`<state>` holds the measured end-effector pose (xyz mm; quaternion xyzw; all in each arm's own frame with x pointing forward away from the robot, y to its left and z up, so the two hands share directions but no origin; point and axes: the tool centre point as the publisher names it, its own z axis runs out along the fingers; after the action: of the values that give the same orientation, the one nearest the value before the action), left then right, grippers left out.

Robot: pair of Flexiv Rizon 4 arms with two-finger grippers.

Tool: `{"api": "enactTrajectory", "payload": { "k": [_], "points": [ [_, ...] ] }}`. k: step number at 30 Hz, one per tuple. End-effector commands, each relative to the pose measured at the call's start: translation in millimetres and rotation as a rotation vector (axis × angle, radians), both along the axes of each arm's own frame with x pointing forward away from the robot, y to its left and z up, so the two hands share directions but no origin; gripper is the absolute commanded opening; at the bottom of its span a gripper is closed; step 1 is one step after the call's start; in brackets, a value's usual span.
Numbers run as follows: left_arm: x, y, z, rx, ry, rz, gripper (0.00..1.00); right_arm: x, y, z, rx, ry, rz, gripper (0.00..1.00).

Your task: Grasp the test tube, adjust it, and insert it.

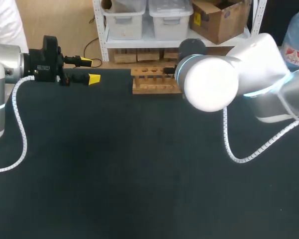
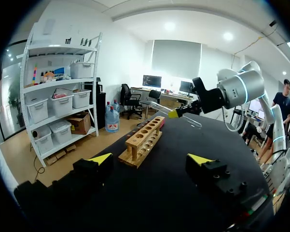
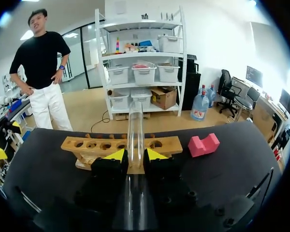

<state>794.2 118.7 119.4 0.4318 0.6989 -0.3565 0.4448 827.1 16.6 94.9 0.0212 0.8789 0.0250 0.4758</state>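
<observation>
Adjust step: right gripper (image 3: 131, 155) clamped on test tube (image 3: 135, 123), lying tilted by wooden rack (image 1: 154, 82) at head view's upper middle; left gripper (image 1: 91, 70) spread apart, upper left; next likely needs tube stood upright over a hole.

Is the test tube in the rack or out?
Out: the right gripper holds the test tube clear of the rack, in no hole.

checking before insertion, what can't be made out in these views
Head view: right end effector, test tube and pink block hidden behind the right arm's white joint, which also cuts off the right end of the wooden rack.
Right wrist view: tube's near end runs out of sight beneath the end effector.
</observation>
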Motion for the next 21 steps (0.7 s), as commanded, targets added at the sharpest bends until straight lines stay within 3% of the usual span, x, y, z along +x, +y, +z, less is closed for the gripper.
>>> {"api": "enactTrajectory", "payload": {
  "k": [1, 6, 21],
  "points": [
    [-1.2, 0, -1.3, -0.003, -0.005, 0.003, 1.00, -7.7, 2, -1, 0.002, 0.004, -0.013, 0.00],
    [-1.2, 0, -1.3, -0.003, -0.005, 0.003, 1.00, -11.5, 7, -9, 0.011, 0.015, -0.010, 0.00],
    [-1.2, 0, -1.3, -0.003, -0.005, 0.003, 1.00, 10.0, 0, -23, 0.004, 0.008, -0.012, 0.00]
  ]
}}
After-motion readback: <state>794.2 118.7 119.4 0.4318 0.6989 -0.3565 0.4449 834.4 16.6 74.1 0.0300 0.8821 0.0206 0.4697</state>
